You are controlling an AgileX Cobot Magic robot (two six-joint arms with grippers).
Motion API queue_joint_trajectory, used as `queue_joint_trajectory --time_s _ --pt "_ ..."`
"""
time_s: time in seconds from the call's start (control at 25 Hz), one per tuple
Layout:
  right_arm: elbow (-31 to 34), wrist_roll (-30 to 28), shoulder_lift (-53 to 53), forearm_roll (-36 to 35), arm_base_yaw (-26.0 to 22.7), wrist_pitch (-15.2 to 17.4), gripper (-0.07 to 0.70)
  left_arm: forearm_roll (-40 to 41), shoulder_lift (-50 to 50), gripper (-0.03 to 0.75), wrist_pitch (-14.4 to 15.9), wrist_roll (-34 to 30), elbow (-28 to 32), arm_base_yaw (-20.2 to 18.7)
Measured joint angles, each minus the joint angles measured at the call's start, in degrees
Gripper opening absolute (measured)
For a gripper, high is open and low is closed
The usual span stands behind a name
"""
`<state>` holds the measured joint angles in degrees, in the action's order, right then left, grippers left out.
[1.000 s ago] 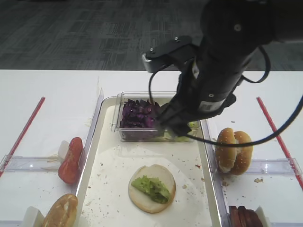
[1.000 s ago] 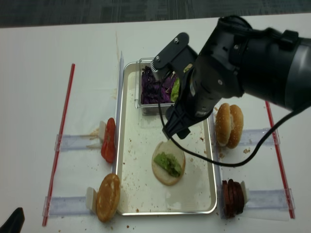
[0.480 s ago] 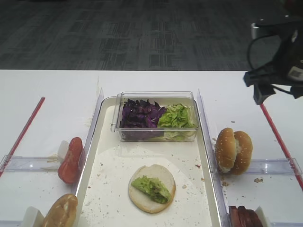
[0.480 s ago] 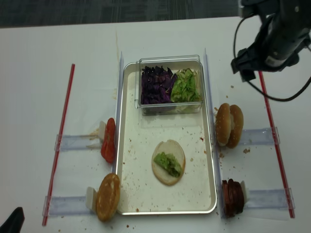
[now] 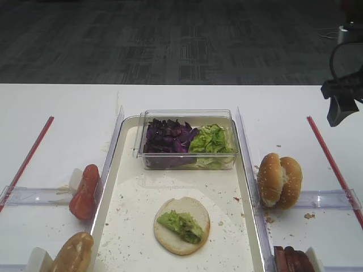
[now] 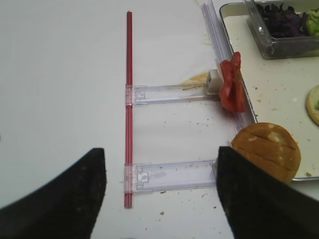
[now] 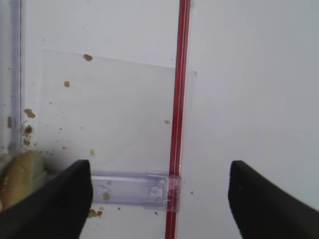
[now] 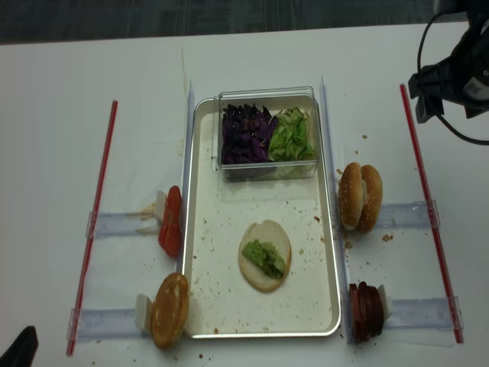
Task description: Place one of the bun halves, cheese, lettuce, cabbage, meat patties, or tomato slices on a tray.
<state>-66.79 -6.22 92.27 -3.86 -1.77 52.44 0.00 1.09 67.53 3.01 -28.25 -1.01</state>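
Note:
The off-white tray (image 5: pixel 136 209) (image 8: pixel 221 229) holds one bun half (image 5: pixel 182 243) (image 8: pixel 266 283), cut face up, with a clump of lettuce (image 5: pixel 181 224) (image 8: pixel 263 258) lying on it. More lettuce (image 5: pixel 212 139) and purple cabbage (image 5: pixel 168 136) fill a clear box at the tray's far end. Tomato slices (image 5: pixel 85 191) (image 6: pixel 232 84) and a bun (image 5: pixel 74 254) (image 6: pixel 266 149) half stand left of the tray. Two bun halves and meat patties (image 5: pixel 295 260) stand to its right. My right gripper (image 7: pixel 160 172) (image 5: pixel 340 105) hangs open and empty at the far right. My left gripper (image 6: pixel 160 154) is open and empty, left of the tray.
Red strips (image 8: pixel 95 222) (image 8: pixel 428 206) run down both sides of the table, joined to clear plastic holders (image 7: pixel 132 191) (image 6: pixel 169 174). Crumbs speckle the tray and the table beside it. The clear box (image 8: pixel 267 134) takes up the tray's far end.
My right arm has pulled away from above the clear box to the far right edge, uncovering the cabbage and lettuce. The bun half with lettuce has not moved.

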Motion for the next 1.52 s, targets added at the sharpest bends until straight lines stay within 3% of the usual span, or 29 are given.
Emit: queue_joint_trajectory --time_s 0.16,0.52,0.76,1.04,1.52 --pt "3.3 0.0 -1.0 -0.1 0.0 1.0 0.594 0.0 0.0 0.471 0.0 0.0 0.0 0.0" --pt "25.4 -0.3 -12.8 -0.1 0.0 -0.2 0.592 0.0 0.0 0.471 0.0 0.0 0.0 0.0" --pt "34.3 -0.3 -23.6 -1.8 0.0 3.6 0.590 0.0 0.0 0.471 0.0 0.0 0.0 0.0" --pt "38.9 0.0 -36.9 -2.3 0.0 8.3 0.590 0.0 0.0 0.471 0.0 0.0 0.0 0.0" --pt "38.9 0.1 -61.9 -2.4 0.0 9.8 0.590 0.0 0.0 0.471 0.0 0.0 0.0 0.0"
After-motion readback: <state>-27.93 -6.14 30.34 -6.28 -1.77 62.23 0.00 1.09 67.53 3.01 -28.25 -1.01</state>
